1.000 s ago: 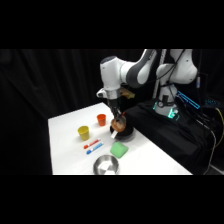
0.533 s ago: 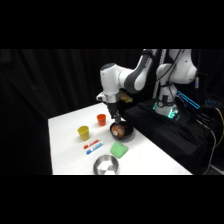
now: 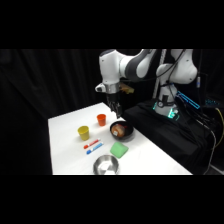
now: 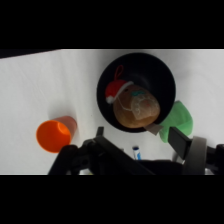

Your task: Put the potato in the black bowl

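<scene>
While the claw (image 3: 117,113) hangs spread and empty, the lumpy potato (image 4: 135,109) fills the glossy round black bowl (image 4: 107,75).

Orange cup (image 3: 101,119), yellow cup (image 3: 83,132), silver bowl (image 3: 106,164) (front edge), green sponge (image 3: 119,149).

Lab: black curtains (image 3: 60,85), white table (image 3: 65,145), electronics (image 3: 167,111).

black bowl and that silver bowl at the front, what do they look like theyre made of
The black bowl looks like glossy plastic or glazed ceramic: a smooth dark wall with soft sheen, though which of the two is unclear. The silver bowl looks like bare polished metal, since its inside throws bright mirror-like reflections.
</scene>
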